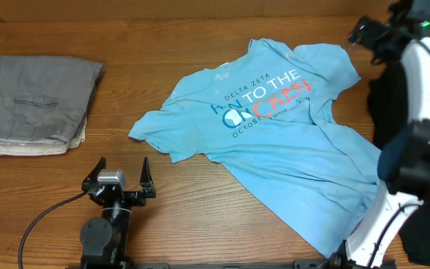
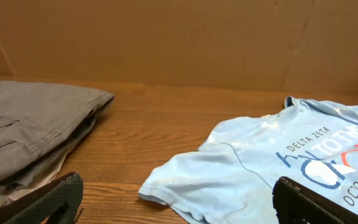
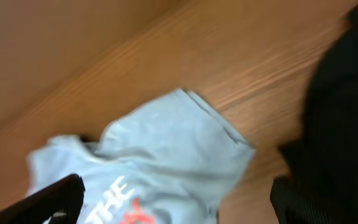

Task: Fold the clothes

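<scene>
The clothes here are a light blue T-shirt [image 1: 275, 127] with dark blue, white and orange-red lettering, lying spread and rumpled on the wooden table, its hem toward the front right. My left gripper [image 1: 118, 179] stands open near the front edge, left of the shirt's sleeve [image 2: 191, 180], and touches nothing. Over the shirt's far right sleeve [image 3: 166, 143] my right gripper [image 1: 360, 37] hovers open, holding nothing. The right wrist view is blurred. Both wrist views show dark fingers [image 2: 48, 202] [image 3: 55, 199] set wide apart.
A folded grey garment [image 1: 36, 104] lies at the far left on a pale one. Dark black cloth [image 1: 394, 97] sits at the right edge beside the right arm [image 1: 416, 149]. A brown cardboard wall [image 2: 179, 43] closes the back.
</scene>
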{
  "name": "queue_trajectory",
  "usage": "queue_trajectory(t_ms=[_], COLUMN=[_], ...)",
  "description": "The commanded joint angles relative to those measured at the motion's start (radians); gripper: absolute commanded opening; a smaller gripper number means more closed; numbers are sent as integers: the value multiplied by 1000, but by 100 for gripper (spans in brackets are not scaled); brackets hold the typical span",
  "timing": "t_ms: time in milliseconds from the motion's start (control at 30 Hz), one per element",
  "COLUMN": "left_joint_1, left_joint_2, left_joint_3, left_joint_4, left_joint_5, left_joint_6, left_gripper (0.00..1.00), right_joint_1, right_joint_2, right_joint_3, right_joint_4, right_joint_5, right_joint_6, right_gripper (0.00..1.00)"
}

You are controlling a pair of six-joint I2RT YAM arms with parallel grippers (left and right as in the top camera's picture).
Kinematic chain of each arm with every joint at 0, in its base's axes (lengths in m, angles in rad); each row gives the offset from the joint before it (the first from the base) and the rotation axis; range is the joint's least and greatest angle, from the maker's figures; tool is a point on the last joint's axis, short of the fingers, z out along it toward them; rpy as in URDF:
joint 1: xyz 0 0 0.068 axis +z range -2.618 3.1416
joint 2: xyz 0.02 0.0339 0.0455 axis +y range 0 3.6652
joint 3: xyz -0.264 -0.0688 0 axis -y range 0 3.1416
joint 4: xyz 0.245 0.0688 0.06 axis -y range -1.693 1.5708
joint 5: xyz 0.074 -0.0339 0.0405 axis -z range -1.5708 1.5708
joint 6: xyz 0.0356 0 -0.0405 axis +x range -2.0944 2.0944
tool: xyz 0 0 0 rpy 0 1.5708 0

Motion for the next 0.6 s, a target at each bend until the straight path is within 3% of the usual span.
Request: queue_trajectory(t_ms=[0, 467, 567], left_joint_1=[2, 2, 2], left_joint_2=[-10, -10, -10], left_joint_3=[-3, -3, 6], left_joint_4=[3, 52, 91], left_joint_5=[9, 9, 164], left_joint_6=[22, 22, 20], left_gripper=[100, 100, 100], right_joint_1=[-44, -58, -58], right_joint_2=[-102, -99, -99], right_joint_3=[43, 43, 43], right_joint_4=[-60, -62, -62], right_joint_5=[18, 17, 17], right_joint_6=[0, 0, 0], right_gripper=[100, 100, 100])
